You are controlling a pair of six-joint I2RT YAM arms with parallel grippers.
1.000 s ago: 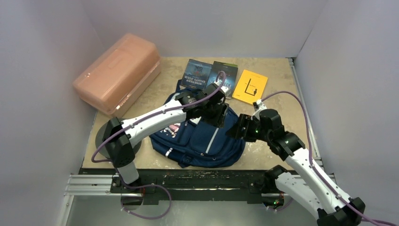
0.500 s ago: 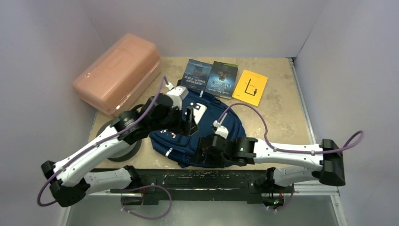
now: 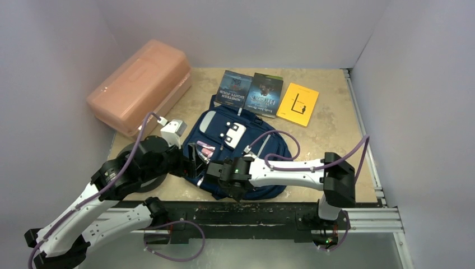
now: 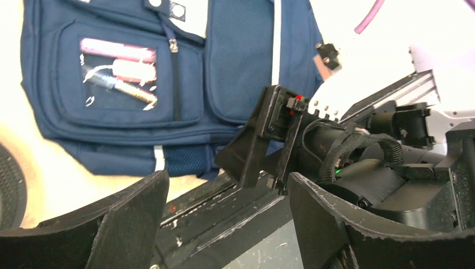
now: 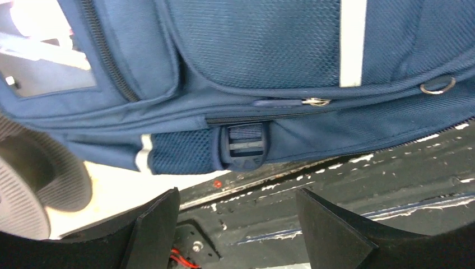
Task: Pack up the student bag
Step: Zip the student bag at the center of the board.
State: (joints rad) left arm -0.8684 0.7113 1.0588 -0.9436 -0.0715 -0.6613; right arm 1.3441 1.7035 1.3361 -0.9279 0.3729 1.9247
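The student bag (image 3: 246, 147) lies flat at the table's middle, navy with grey stripes and a white dotted patch. Its clear front pocket (image 4: 117, 70) shows pink items and a pen. My left gripper (image 3: 193, 159) hovers open at the bag's near-left corner, nothing between its fingers (image 4: 134, 207). My right gripper (image 3: 215, 169) reaches in from the right along the bag's near edge and is also open and empty. In the right wrist view the bag (image 5: 252, 56) and a strap buckle (image 5: 245, 147) lie just beyond the open right gripper (image 5: 238, 224). The two grippers are close together.
A salmon-pink plastic box (image 3: 140, 87) stands at the back left. Two dark books (image 3: 234, 88) (image 3: 265, 93) and a yellow book (image 3: 298, 103) lie behind the bag. The black mounting rail (image 3: 235, 216) runs along the near edge. A round grey mesh object is nearby.
Both arms have drawn back from over the bag to its near edge. The right arm has swung left across the front. The left jaws have spread wider, and the bag's front now shows uncovered.
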